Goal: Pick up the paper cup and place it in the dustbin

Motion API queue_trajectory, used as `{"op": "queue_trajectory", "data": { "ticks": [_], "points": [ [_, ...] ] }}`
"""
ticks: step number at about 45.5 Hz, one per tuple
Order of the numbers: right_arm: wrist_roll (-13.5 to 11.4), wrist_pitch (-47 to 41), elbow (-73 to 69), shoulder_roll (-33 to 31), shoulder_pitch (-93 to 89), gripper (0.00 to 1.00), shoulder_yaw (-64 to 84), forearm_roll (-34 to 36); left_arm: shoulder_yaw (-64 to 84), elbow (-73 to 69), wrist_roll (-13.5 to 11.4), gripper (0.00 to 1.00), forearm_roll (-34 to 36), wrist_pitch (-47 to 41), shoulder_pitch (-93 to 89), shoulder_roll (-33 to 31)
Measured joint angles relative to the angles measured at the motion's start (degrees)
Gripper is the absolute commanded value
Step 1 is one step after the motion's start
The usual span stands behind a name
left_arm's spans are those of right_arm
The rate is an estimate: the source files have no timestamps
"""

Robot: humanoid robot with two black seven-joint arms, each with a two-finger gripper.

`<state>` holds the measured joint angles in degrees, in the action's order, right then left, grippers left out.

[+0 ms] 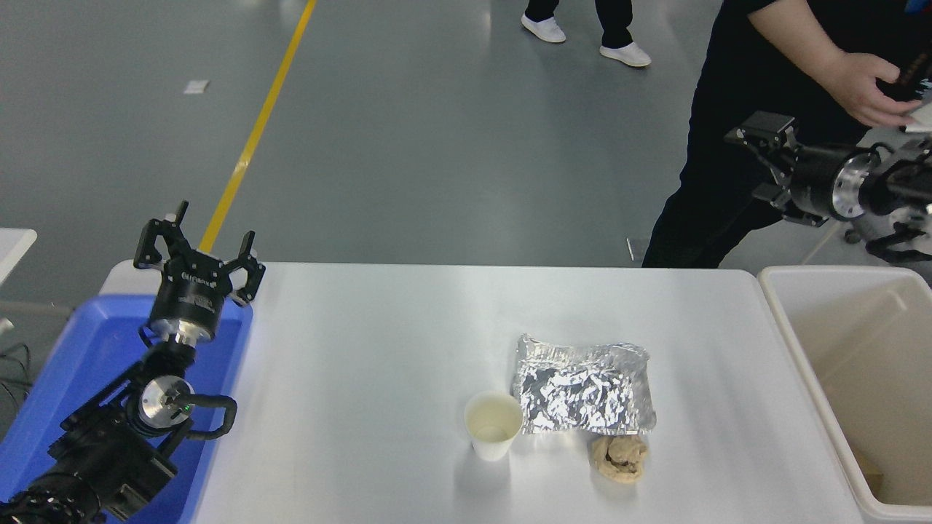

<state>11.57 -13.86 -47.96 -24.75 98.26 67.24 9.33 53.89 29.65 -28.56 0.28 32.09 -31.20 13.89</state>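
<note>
A: From the head view, where is the cup (494, 426)?

B: Upright near the desk's near edge, a little right of centre, mouth up and empty-looking. Its right side sits just beside the foil (582, 386), maybe touching it; I cannot tell. A brown paper ball (619, 457) lies further right, apart from the cup.

A: And the arms?

B: The left gripper (196, 251) is parked over the blue bin (65, 364) at the desk's left edge, fingers spread, holding nothing. The right gripper (757, 156) hangs high beyond the far right corner, pointing left, well apart from the cup. It holds nothing, and its fingers are spread.

A: So the reach is not yet made. How should it go?

B: I'd bring the right gripper down on the cup's left or near side, away from the foil, fingers wide, and close gently on the wall; paper this thin probably crushes or tips easily. Then lift straight up before swinging to the dustbin (801, 349) at the right edge. A person's hand (863, 87) is near that arm, so watch it.
</note>
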Motion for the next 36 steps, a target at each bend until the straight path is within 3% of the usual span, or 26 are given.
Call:
{"op": "queue_trajectory", "data": {
  "ticks": [21,36],
  "points": [
    [-0.8,-17.3,-11.3,17.6,20.5,1.00,11.0,-0.4,0.0,0.0,0.0,0.98,0.0,0.0,0.0,-0.1],
    [-1.0,-27.7,-15.0,23.1,26.4,1.00,7.4,-0.2,0.0,0.0,0.0,0.98,0.0,0.0,0.0,-0.1]
  ]
}}
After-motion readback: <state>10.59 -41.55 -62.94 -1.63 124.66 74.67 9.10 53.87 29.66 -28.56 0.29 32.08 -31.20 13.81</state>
